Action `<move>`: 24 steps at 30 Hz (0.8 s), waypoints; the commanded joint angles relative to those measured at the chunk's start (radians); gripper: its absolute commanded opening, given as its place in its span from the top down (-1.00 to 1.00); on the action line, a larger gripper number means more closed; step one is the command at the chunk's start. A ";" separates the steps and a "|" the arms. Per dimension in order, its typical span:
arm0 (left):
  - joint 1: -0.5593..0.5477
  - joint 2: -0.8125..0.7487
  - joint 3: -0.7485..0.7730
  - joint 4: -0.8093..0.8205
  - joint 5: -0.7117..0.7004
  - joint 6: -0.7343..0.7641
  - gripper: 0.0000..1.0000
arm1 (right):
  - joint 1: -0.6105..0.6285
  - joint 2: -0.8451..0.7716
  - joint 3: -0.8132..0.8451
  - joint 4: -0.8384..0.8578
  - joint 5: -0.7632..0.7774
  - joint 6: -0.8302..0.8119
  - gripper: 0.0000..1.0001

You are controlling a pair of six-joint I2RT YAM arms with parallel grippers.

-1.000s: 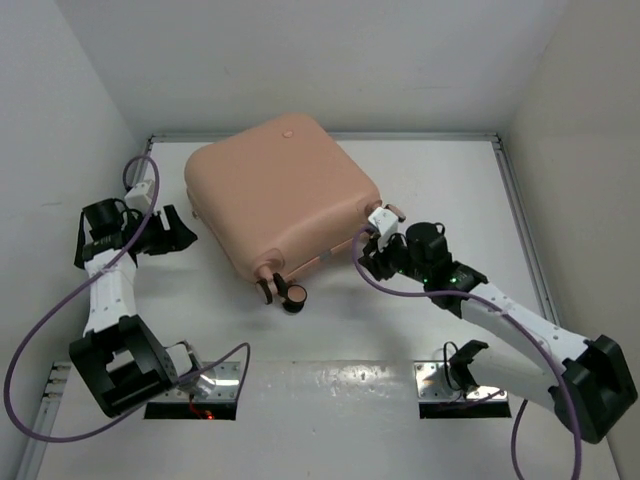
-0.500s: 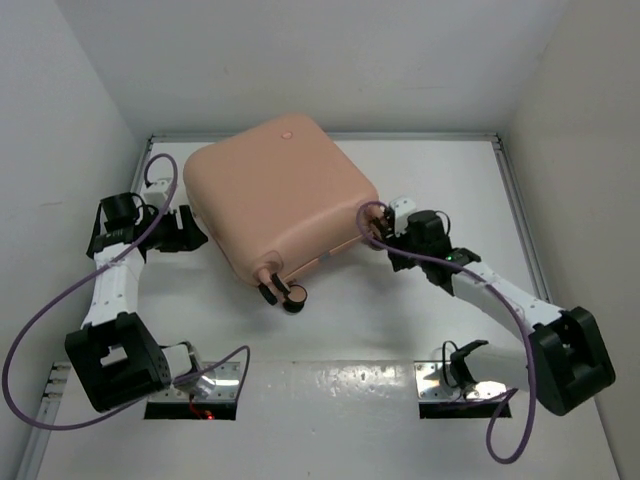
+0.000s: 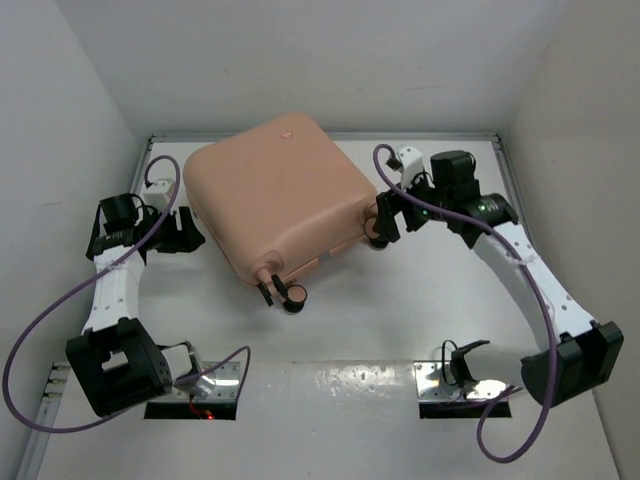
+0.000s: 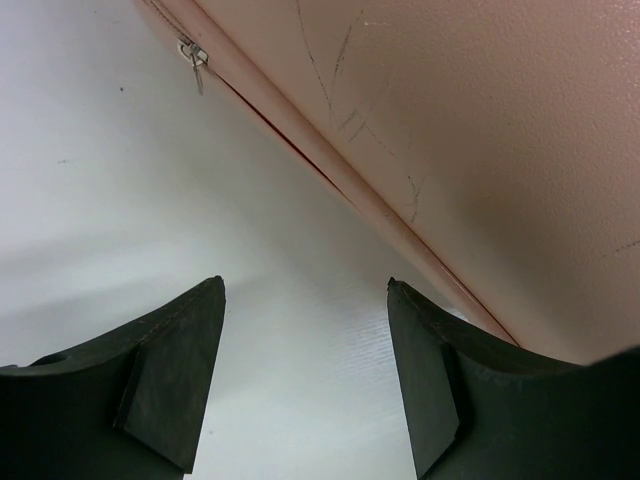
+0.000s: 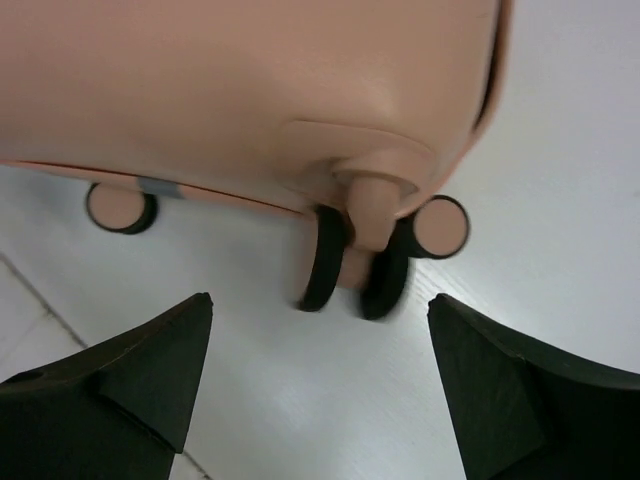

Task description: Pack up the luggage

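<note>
As the right gripper (image 3: 385, 215) was swung to the corner wheel (image 5: 345, 260), its jaws were spread; left gripper (image 4: 305, 282) likewise apart; luggage (image 3: 280, 195) lies shut, ungripped.

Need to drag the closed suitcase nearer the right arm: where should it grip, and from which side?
Probably grip the caster stem at the suitcase's right corner, coming low from the right, jaws straddling it. It juts out as a narrow post; the rest is broad and smooth.
</note>
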 commanded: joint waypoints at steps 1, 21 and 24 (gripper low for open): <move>-0.010 0.001 0.008 0.012 0.003 0.014 -0.40 | 0.007 0.089 0.086 -0.204 -0.179 -0.013 -0.76; -0.010 0.019 -0.001 0.012 -0.026 0.004 -0.40 | -0.010 0.301 0.172 -0.087 -0.044 0.024 -0.74; -0.010 0.019 -0.001 0.021 -0.026 0.004 -0.40 | -0.002 0.333 0.174 -0.083 -0.035 0.013 -0.61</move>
